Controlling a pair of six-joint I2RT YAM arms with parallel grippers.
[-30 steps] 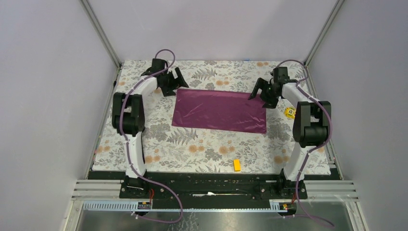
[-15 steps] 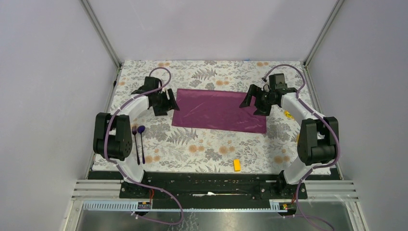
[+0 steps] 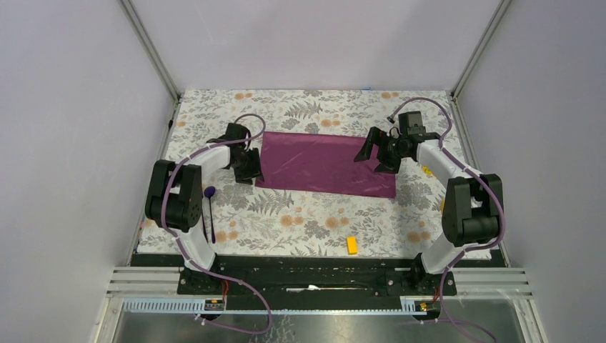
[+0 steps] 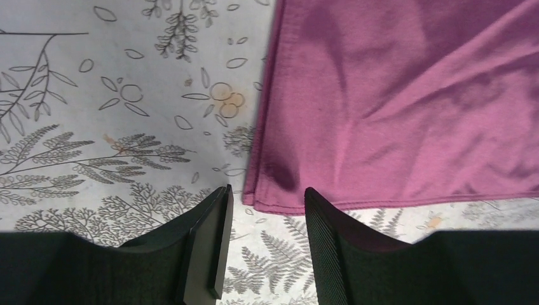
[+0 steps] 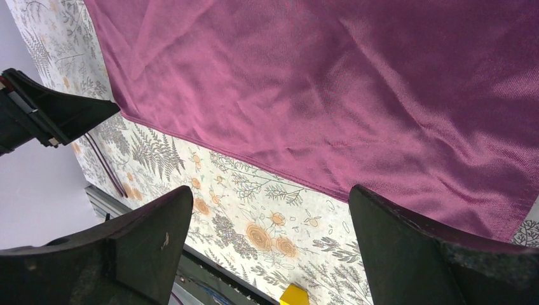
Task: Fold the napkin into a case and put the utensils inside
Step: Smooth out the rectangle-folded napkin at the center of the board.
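The napkin (image 3: 325, 163) lies flat as a plum-purple folded rectangle in the middle of the floral mat. My left gripper (image 3: 251, 171) is low at its near-left corner. In the left wrist view that corner of the napkin (image 4: 394, 108) sits just beyond the tips of the left gripper (image 4: 267, 206), whose jaws stand partly apart with only mat between them. My right gripper (image 3: 371, 158) hovers wide open above the napkin's right part; in its wrist view the right gripper (image 5: 270, 197) frames the napkin's (image 5: 330, 82) near edge. The utensils (image 3: 210, 207) lie left of the napkin, partly hidden by the left arm.
One yellow block (image 3: 351, 245) lies near the mat's front edge and shows in the right wrist view as a yellow block (image 5: 293, 295). Another yellow piece (image 3: 426, 170) sits right of the napkin, behind the right arm. Grey walls close in on both sides.
The left gripper slid from the napkin's far-left corner down to its near-left corner, and its jaws narrowed. The right gripper came in over the napkin's right part, then held still.
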